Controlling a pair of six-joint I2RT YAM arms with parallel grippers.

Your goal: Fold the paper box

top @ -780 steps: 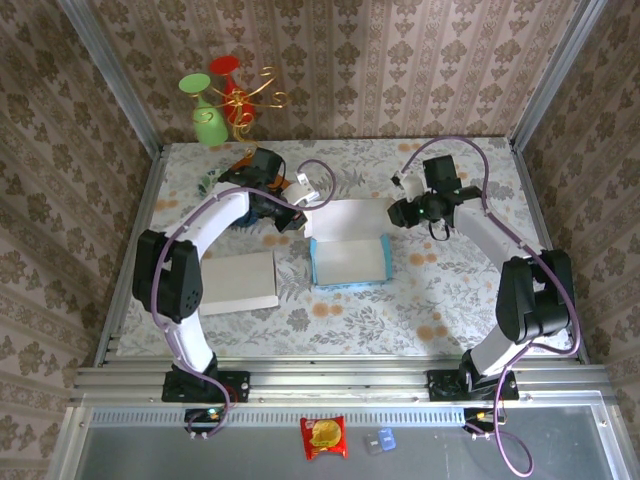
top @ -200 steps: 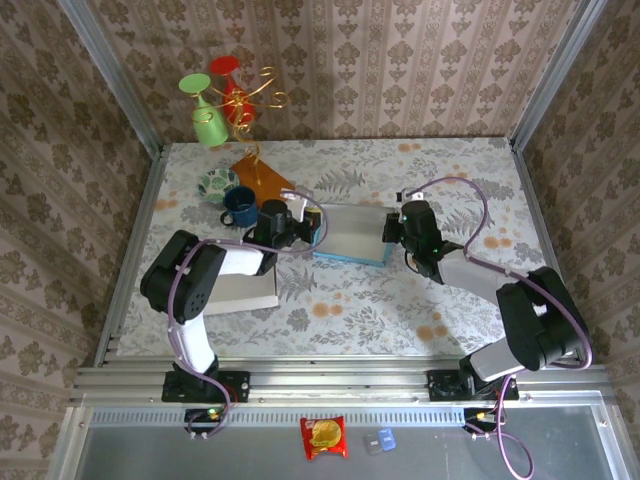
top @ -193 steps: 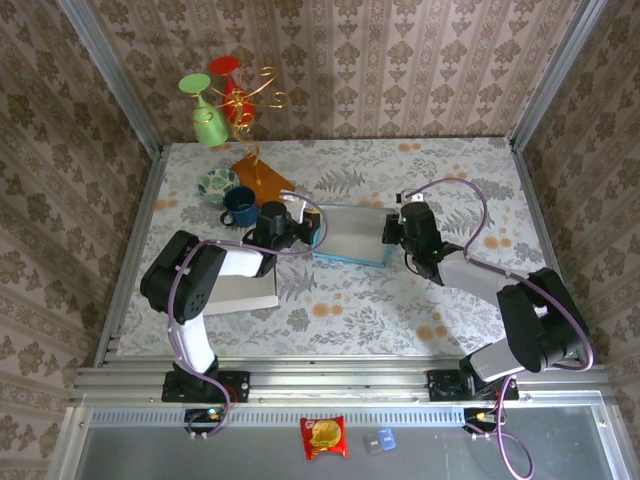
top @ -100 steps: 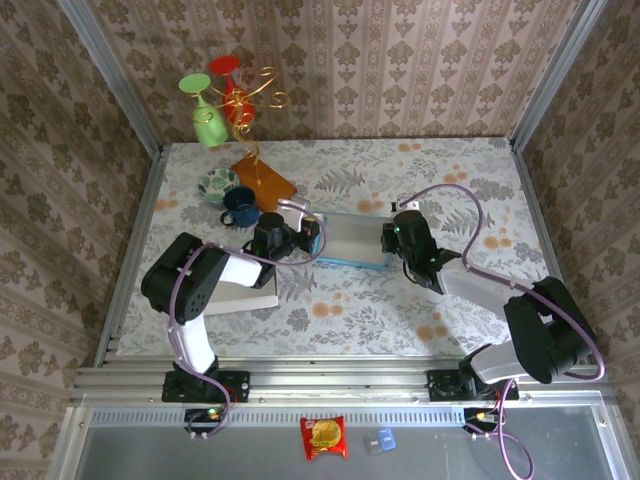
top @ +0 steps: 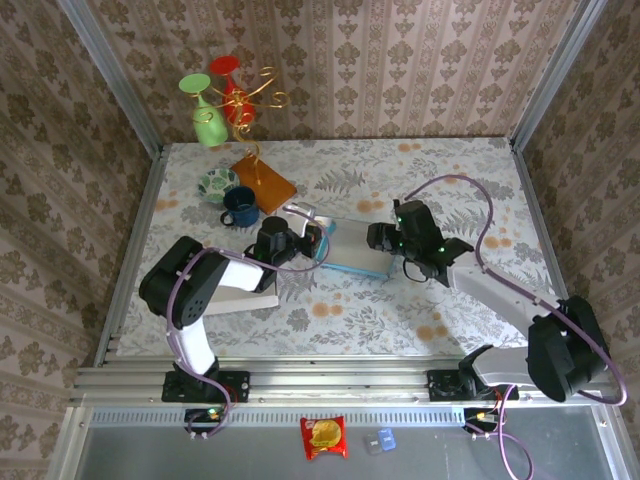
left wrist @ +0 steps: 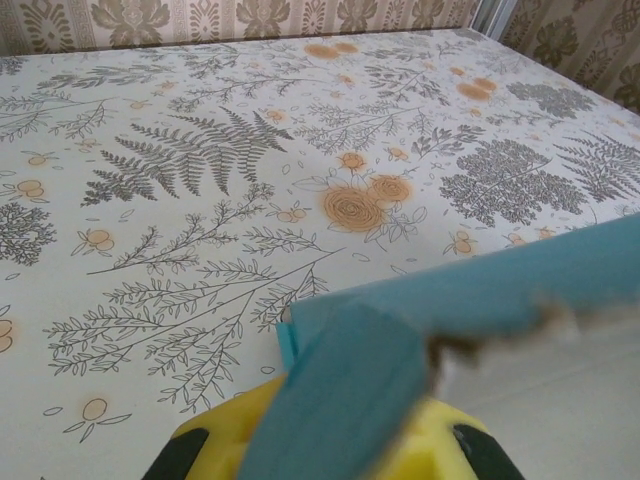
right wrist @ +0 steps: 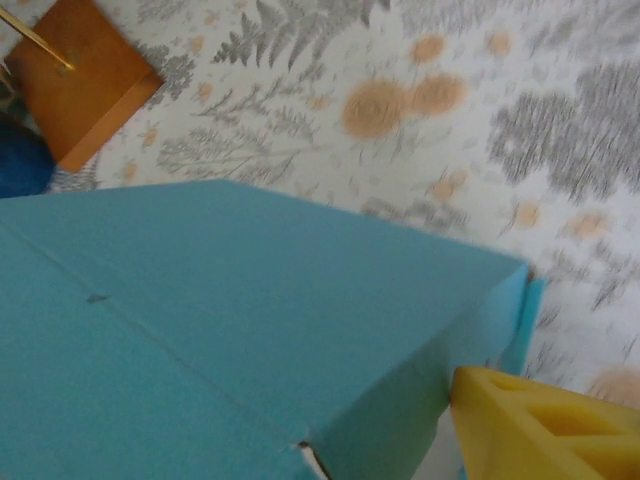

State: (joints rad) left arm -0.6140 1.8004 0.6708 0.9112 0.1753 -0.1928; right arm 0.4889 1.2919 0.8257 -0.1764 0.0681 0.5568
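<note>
The paper box lies on the table, just to the right of the blue mug and a little nearer the arms than it. Its long axis runs away from the mug, and the end far from the mug dips slightly toward the arms. The broad pale face is turned up.

At the end nearest the mug, the left gripper is clenched on a blue flap. Its arm is folded low, with the forearm level.

At the end farthest from the mug is the right gripper. Its jaws are parted, one yellow finger just beside the box's corner. Its arm is stretched long and low.
</note>
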